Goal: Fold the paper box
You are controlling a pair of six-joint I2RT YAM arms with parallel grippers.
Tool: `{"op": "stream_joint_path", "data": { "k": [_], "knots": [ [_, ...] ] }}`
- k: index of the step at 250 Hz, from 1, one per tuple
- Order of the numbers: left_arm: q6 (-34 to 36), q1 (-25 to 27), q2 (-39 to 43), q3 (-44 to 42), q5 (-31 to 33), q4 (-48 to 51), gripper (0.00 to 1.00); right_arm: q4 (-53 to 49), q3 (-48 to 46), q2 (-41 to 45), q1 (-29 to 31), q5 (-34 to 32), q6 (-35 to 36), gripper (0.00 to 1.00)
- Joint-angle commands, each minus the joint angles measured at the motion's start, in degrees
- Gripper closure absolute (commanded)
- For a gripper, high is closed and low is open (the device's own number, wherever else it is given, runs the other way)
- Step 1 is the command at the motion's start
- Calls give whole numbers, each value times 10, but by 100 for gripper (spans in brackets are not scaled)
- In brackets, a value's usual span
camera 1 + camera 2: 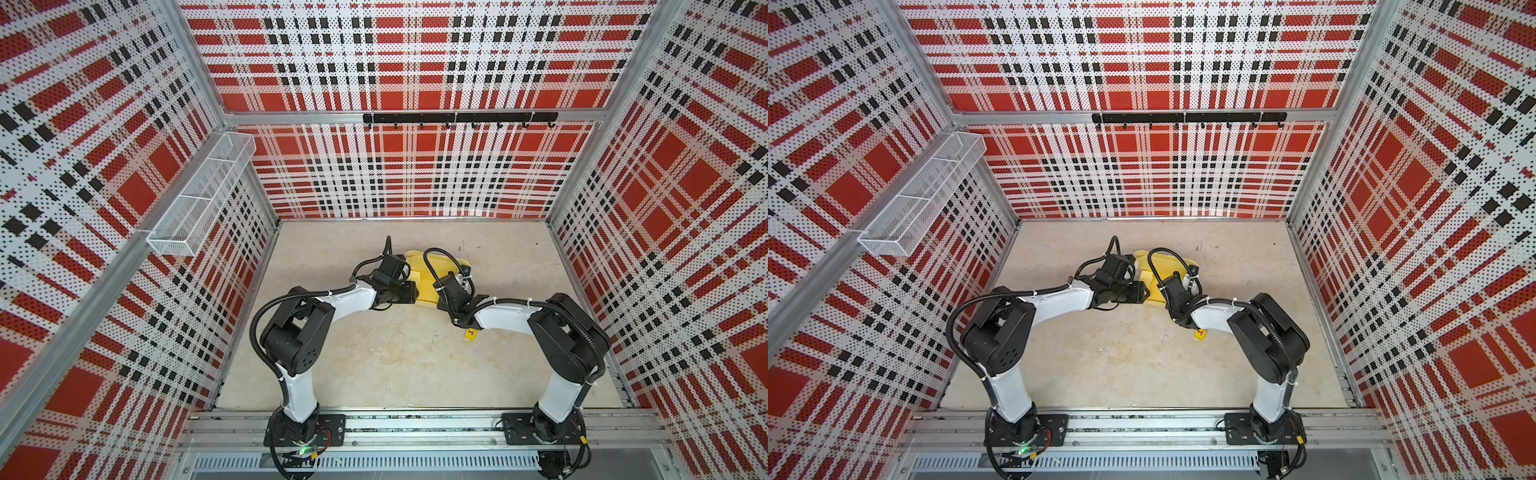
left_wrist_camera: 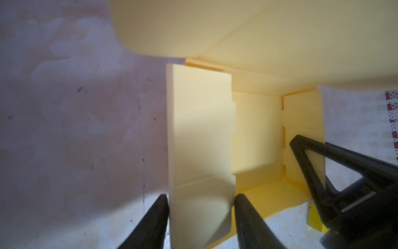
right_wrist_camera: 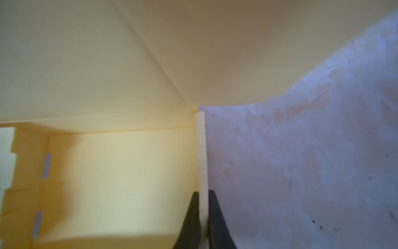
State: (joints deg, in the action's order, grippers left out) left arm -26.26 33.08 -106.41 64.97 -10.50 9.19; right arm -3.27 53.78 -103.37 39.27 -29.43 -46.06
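As the right tool pinches the thin paper box, the left tool gapes astride its flap.

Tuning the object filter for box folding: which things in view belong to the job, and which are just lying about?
Job: paper box; left gripper, astride a flap; right gripper, clamped on a wall.
Lying about: small yellow cube; wire basket; hook rail.

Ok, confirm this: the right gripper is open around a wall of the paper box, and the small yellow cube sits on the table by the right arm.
Wrong on one point: the right gripper is shut on that wall of the paper box, as the right wrist view shows. The small yellow cube does sit on the table by the right arm.
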Motion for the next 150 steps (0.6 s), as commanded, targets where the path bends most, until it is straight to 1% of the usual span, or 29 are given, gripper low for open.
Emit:
{"op": "stream_joint_path", "data": {
  "k": [1,12,36,67,150],
  "knots": [
    [7,4,-6,19,-18,-4,47,27,19,-16,4,8,-10,100],
    [7,6,-6,19,-24,-4,46,28,18,-19,4,10,-10,100],
    [2,7,-3,22,-37,-4,41,30,18,-23,4,12,-10,100],
    [3,5,4,31,-50,1,37,31,19,-26,4,13,-8,100],
    [7,-23,27,16,-80,-16,36,33,16,-28,4,14,-4,100]
  ]
}}
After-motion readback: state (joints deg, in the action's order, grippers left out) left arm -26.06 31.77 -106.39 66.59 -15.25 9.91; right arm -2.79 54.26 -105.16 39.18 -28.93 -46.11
